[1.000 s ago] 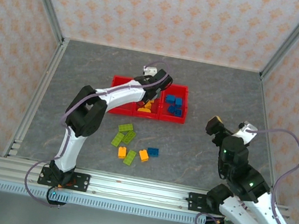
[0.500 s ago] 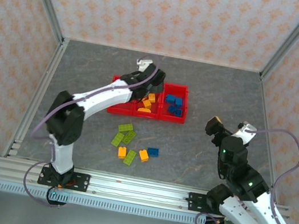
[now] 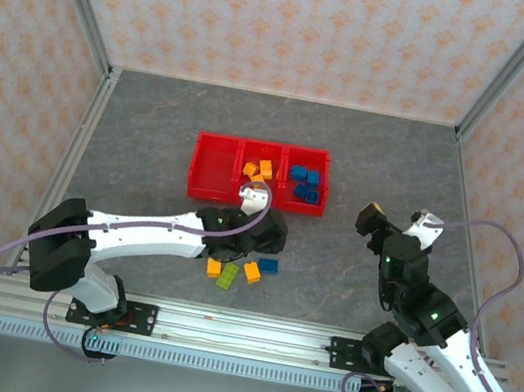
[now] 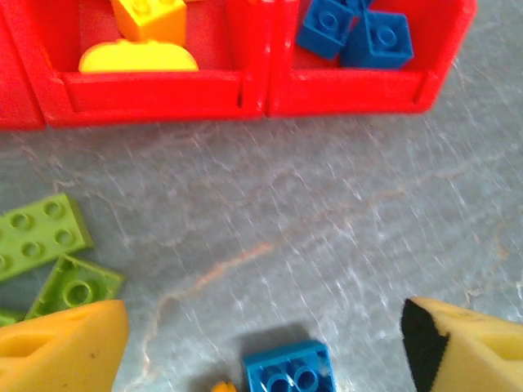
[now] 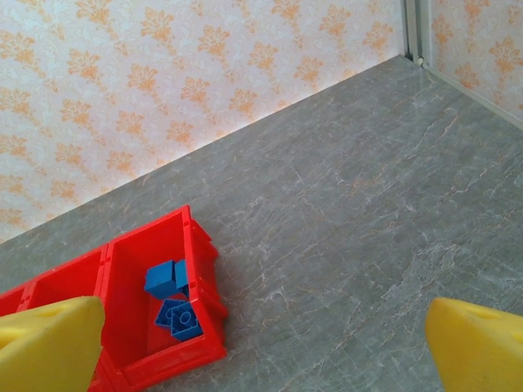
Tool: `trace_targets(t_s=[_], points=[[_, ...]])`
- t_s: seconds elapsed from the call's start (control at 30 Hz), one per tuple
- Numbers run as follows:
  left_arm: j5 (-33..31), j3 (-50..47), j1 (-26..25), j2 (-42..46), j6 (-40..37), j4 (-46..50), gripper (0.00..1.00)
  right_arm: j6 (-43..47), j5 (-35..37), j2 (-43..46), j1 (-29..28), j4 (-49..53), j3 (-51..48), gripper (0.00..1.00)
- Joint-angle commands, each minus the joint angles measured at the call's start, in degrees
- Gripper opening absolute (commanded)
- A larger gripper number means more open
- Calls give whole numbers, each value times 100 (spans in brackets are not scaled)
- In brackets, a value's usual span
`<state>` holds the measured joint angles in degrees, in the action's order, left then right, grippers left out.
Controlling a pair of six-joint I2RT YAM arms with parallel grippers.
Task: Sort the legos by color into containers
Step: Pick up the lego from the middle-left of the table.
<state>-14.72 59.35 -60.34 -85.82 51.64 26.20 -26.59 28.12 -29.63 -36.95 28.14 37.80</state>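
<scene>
The red tray (image 3: 216,170) lies mid-table, with orange legos (image 3: 259,168) in its middle compartment and blue legos (image 3: 307,185) in its right one. Loose on the table in front are a blue brick (image 3: 268,266), two orange bricks (image 3: 251,272) and four green bricks (image 3: 228,275). My left gripper (image 3: 258,232) hovers open over this group. In the left wrist view the left gripper (image 4: 261,351) has the blue brick (image 4: 288,371) low between its fingers, untouched, and green plates (image 4: 37,237) at the left. My right gripper (image 3: 398,221) hangs open to the right of the tray.
In the right wrist view the right gripper (image 5: 261,351) looks over bare grey table toward the tray's right compartment (image 5: 200,269) with its blue bricks (image 5: 173,302). Patterned walls and metal frame posts (image 3: 81,12) enclose the table.
My left arm has drawn back from over the tray's middle compartment to the loose bricks near the front. The right arm has barely shifted.
</scene>
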Motion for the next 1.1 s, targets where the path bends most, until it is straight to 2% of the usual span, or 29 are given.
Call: trace_targets(t_s=[0.0,0.2,0.37,0.53,0.77,1.07], points=[[142,-38,-188,-104,556,559,82,27,-2,44,-13,-112,-88,100],[333,3,-805,-455,912,936,76,19,-8,45,-14,-93,-80,100],[632,-65,-1032,-641,1021,940,72,0,3,62,-14,-89,-88,100],[728,-324,-1052,-534,1193,911,72,-3,16,62,-14,-97,-87,100],[544,-190,-1050,-875,998,1162,81,-4,-1,58,-14,-108,-105,100],[656,2,-983,-1256,756,885,77,-19,9,71,-10,-98,-97,100]])
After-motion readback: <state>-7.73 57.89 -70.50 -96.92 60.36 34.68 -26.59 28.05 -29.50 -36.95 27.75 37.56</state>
